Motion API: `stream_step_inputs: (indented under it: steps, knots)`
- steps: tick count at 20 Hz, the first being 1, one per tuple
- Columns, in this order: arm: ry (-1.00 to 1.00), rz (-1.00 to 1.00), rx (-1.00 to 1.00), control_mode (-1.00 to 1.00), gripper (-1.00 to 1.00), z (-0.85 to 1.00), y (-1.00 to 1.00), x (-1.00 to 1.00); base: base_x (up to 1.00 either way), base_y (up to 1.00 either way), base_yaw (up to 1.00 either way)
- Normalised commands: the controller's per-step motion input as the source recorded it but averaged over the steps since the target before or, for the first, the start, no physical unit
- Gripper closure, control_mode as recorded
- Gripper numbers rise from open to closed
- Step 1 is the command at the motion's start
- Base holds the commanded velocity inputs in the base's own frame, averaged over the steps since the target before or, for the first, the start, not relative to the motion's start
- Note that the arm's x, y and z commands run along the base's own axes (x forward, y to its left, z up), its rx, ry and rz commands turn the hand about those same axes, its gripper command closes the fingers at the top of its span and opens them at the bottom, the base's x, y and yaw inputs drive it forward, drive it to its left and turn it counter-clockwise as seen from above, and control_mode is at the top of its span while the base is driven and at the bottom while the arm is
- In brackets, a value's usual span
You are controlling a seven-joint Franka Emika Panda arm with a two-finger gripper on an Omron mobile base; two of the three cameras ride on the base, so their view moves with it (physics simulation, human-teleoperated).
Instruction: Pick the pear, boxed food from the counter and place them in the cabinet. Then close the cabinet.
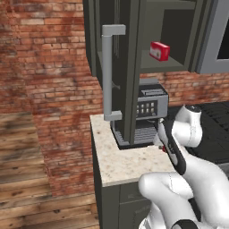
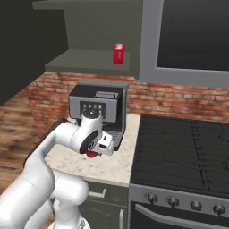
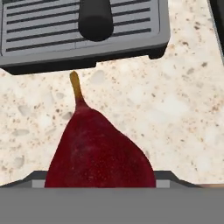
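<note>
now, in the left base view, the cabinet is hanging open at the top of the frame, its door swung toward the camera with the bar handle at centre left. the red box is sitting on the shelf inside, upper right of centre. the arm is bending down over the counter at lower right, in front of the coffee machine.

in the right base view, the box is standing upright on the shelf at upper centre. the gripper is reaching low over the counter at centre left, just ahead of the coffee machine, and a patch of dark red, the pear, is showing right under it.

in the hand view, the pear is filling the lower middle of the frame, lying directly between where the fingers are rising, its long axis running up the frame with the stem pointing toward the machine's drip tray at the top. the counter is spreading beneath. the fingertips themselves are hidden, so i cannot tell whether the jaws are gripping the pear or just bracketing it. judging from this, the box step looks done and the pear remains to be lifted to the shelf.
</note>
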Motion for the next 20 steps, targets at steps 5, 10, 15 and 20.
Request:
stream_step_inputs:
  steps: [5,10,15,20]
  knots:
    - [-0.22,-0.05,-0.14,-1.00,1.00,1.00,0.00,-0.25,0.00,0.00,0.00]
    - [-0.33,0.00,-0.11,-1.00,1.00,1.00,0.00,-0.01,0.00,0.00,0.00]
    - [-0.29,0.00,-0.05,-1.00,1.00,1.00,0.00,0.00,0.00,0.00,0.00]
    - [-0.28,0.00,-0.01,-1.00,1.00,0.98,0.04,0.15,0.00,0.00,0.00]
